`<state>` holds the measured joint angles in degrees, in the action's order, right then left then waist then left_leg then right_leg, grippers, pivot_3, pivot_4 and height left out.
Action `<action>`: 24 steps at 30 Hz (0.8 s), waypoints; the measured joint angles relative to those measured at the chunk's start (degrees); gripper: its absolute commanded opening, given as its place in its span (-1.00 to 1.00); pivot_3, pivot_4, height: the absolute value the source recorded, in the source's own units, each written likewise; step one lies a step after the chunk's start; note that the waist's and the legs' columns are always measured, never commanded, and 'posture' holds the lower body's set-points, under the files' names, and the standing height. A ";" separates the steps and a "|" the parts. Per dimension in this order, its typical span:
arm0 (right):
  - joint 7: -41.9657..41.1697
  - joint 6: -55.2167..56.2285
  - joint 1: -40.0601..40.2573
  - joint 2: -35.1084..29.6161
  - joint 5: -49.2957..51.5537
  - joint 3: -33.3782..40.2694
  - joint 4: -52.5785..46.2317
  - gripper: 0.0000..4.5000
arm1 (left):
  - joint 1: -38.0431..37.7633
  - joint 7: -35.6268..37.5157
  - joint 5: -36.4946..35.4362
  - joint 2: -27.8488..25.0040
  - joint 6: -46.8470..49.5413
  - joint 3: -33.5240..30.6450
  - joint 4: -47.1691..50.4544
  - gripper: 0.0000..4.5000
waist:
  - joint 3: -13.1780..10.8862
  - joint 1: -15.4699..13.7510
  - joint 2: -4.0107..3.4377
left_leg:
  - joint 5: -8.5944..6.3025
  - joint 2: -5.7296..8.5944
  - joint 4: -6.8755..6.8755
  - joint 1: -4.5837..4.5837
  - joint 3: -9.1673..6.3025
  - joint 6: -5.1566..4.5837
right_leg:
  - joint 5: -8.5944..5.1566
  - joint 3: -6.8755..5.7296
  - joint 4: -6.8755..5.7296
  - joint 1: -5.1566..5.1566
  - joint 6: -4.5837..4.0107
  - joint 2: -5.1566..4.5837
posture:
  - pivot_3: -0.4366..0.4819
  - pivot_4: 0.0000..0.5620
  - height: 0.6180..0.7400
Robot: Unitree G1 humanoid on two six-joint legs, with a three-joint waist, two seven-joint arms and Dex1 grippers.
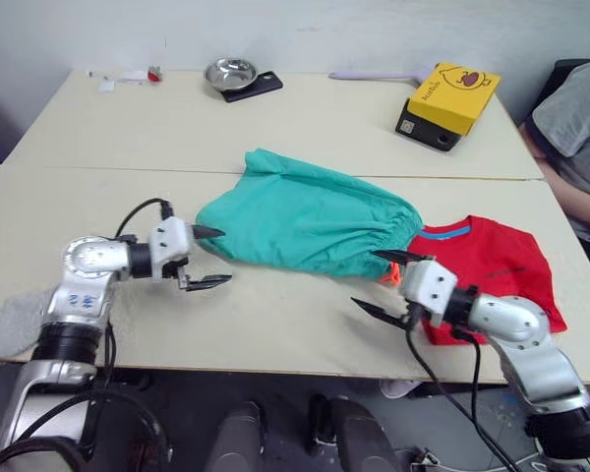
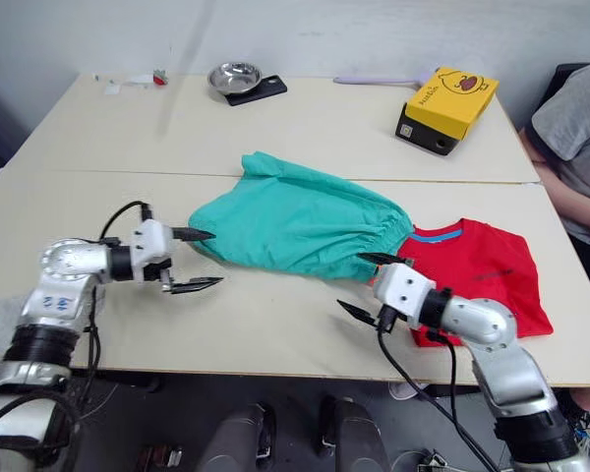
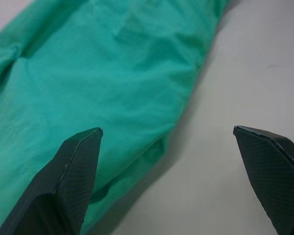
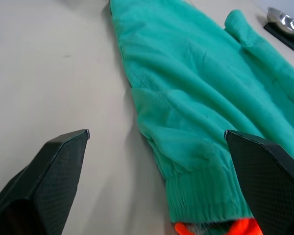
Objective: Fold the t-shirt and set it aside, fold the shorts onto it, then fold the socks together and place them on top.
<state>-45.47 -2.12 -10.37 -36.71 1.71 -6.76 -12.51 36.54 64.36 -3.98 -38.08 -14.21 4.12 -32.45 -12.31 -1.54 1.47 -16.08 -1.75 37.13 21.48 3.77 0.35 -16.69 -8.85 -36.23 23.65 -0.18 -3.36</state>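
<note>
The teal-green shorts [image 1: 310,221] lie spread across the middle of the table, with the gathered waistband toward the right. The orange-red drawstring [image 4: 215,228] pokes out at that end. The red t-shirt [image 1: 494,265] lies folded at the right, its blue-lined collar next to the waistband. My left gripper [image 1: 225,256] is open just off the shorts' left end, one finger [image 3: 73,176] over the cloth edge. My right gripper [image 1: 364,277] is open in front of the waistband, holding nothing. A light grey sock [image 1: 10,320] lies at the table's front left edge beside my left arm.
A yellow box [image 1: 450,101] stands at the back right. At the back centre a metal bowl [image 1: 230,73] sits on a black slab, and small items [image 1: 128,76] lie at the back left. A person [image 1: 575,128] in a grey shirt sits at the right edge.
</note>
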 measured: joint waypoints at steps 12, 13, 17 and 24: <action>5.78 -1.18 -6.25 2.99 -10.94 -4.72 5.42 -0.06 | 11.88 -0.87 5.65 4.73 -8.75 3.85 -20.05 -0.42 | 0.01 0.18 0.02 | -0.10 0.09 0.14 0.00 0.18 -0.13 | 0.16 0.10 -0.18 0.06 -0.19 -0.07 | -0.05 -0.47 1.00; 5.77 -1.15 -6.25 3.10 -11.06 -4.94 5.43 -0.21 | 11.86 0.06 5.45 4.73 -8.41 3.85 -20.08 -0.57 | 0.01 0.18 0.02 | -0.09 0.08 0.14 -0.01 0.18 -0.12 | 0.16 0.11 -0.21 0.06 -0.20 -0.07 | -0.05 -0.47 1.00; 5.19 0.45 -6.48 3.13 -11.33 -6.24 5.75 -0.84 | 8.75 5.39 2.58 3.68 -4.89 3.23 -16.34 -1.00 | 0.02 0.52 0.02 | -0.05 0.03 0.09 -0.12 0.20 -0.06 | 0.15 0.15 -0.29 0.06 -0.19 -0.02 | -0.05 -0.47 1.00; -1.27 8.86 -6.98 1.29 -7.57 -6.47 7.44 -0.98 | -9.57 10.93 -5.40 -4.53 10.31 0.08 11.36 -1.00 | 0.01 1.77 0.02 | -0.07 0.02 -0.01 -0.15 0.26 -0.06 | 0.15 0.31 -0.26 0.07 -0.21 -0.02 | -0.05 -0.47 1.00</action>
<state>-46.74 6.74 -17.35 -35.42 -5.86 -13.23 -5.08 26.96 75.29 -9.38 -42.61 -3.89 4.20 -21.09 -12.30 0.23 1.48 -16.15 -1.74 37.12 21.32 4.03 0.29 -16.55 -8.55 -36.49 23.72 -0.39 -3.37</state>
